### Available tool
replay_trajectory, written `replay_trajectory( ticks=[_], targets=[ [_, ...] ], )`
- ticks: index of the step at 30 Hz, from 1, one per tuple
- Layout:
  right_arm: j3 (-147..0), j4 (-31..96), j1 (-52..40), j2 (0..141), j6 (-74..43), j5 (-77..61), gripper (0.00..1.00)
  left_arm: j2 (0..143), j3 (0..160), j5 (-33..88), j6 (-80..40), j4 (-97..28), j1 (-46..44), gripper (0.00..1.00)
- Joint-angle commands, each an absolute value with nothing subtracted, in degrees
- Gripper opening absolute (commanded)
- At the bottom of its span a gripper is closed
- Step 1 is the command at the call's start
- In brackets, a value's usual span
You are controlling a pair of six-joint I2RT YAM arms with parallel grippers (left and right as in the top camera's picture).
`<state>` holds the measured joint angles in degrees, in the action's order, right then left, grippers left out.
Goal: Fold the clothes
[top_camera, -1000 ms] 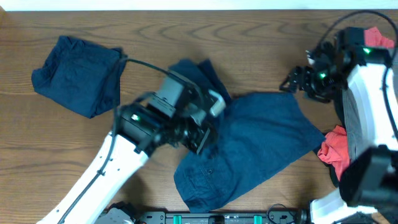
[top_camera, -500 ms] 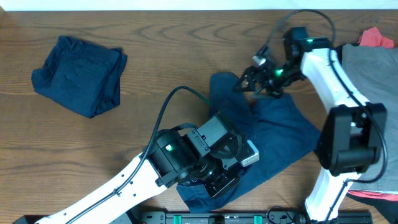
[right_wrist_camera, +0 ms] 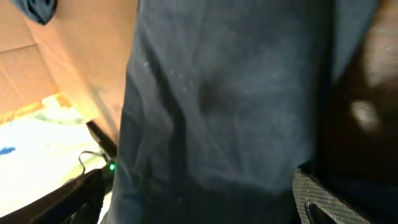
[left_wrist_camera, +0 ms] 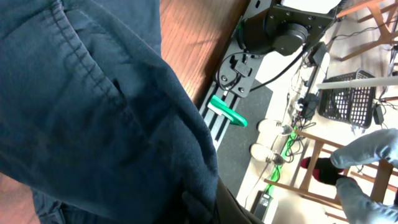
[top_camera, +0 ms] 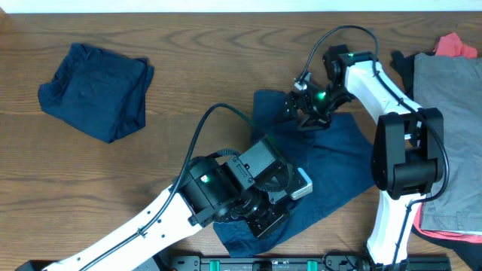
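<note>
Navy shorts (top_camera: 346,162) are lying open in the middle of the tabletop (top_camera: 226,60), one corner poking out towards the far edge. My left hand (top_camera: 263,218) is holding up the near edge of them, clamped tight on the fabric. On that wrist cam the denim-looking cloth hangs right across the lens and bunches up at the bottom where the fingers are, with the edge of the tabletop showing behind it.

My right hand (top_camera: 296,114) sits over the far edge of the same shorts, spread wide. Its fingers (right_wrist_camera: 314,196) show at both bottom corners of its own cam with blue cloth filling everything between them. Can't tell if the tips are actually touching the fabric.

Well off to the left of my left hand there's a folded piece (top_camera: 94,90), also navy. Out to the right of my right hand is a grey piece (top_camera: 444,128) lying flat, and a red piece (top_camera: 456,45) peeks out at its far corner.
</note>
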<state>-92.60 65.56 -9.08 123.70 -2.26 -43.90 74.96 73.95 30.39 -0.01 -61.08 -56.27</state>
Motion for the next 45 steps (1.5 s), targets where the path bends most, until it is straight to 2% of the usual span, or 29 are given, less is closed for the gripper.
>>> replay_trajectory(
  ticks=[1, 3, 7, 15, 18, 20, 22, 24, 25, 31, 37, 45],
  targets=[
    [-93.6, 65.2, -5.9, 124.2, -4.3, -42.9, 0.93, 74.1, 74.1, 30.4, -0.3, -61.2, -56.4, 0.06],
    [-93.6, 66.0, -4.1, 124.2, -4.9, -44.0, 0.89, 74.1, 74.1, 30.4, -0.3, -61.2, -56.4, 0.06],
    [-93.6, 69.2, -3.2, 124.2, -3.0, -45.5, 0.89, 74.1, 74.1, 27.9, -0.3, -61.2, -56.4, 0.06],
    [-93.6, 69.4, -8.9, 124.2, -1.4, -46.1, 0.89, 74.1, 74.1, 25.6, -0.3, -61.3, -56.4, 0.06],
    [-93.6, 68.6, -11.1, 124.2, -1.4, -46.1, 0.84, 74.1, 74.1, 25.6, -0.3, -61.2, -56.4, 0.06],
    [-93.6, 68.6, -12.1, 124.2, -1.4, -46.1, 0.73, 74.0, 74.1, 25.6, -0.2, -61.2, -56.4, 0.06],
    [-93.6, 68.6, -12.8, 124.2, -1.5, -45.2, 0.56, 73.7, 74.1, 24.1, -0.2, -61.3, -56.4, 0.06],
    [-93.6, 68.6, -12.8, 124.2, -1.7, -44.5, 0.26, 72.9, 74.2, 21.8, -0.3, -61.3, -56.4, 0.06],
    [-93.6, 68.6, -12.7, 124.2, -1.7, -44.5, 0.02, 72.3, 74.2, 20.6, -0.3, -61.3, -56.3, 0.06],
    [-93.7, 66.6, -11.2, 124.2, -1.6, -44.6, 0.01, 67.7, 74.2, 18.3, -0.2, -61.2, -54.7, 0.06],
    [-96.9, 67.8, -9.0, 122.7, 0.4, -50.3, 0.01, 65.4, 74.2, 13.6, -1.2, -61.5, -52.3, 0.06],
    [-101.6, 71.6, -7.2, 117.5, -0.4, -45.4, 0.01, 65.4, 74.2, 12.7, -1.8, -61.5, -49.1, 0.06]
  ],
)
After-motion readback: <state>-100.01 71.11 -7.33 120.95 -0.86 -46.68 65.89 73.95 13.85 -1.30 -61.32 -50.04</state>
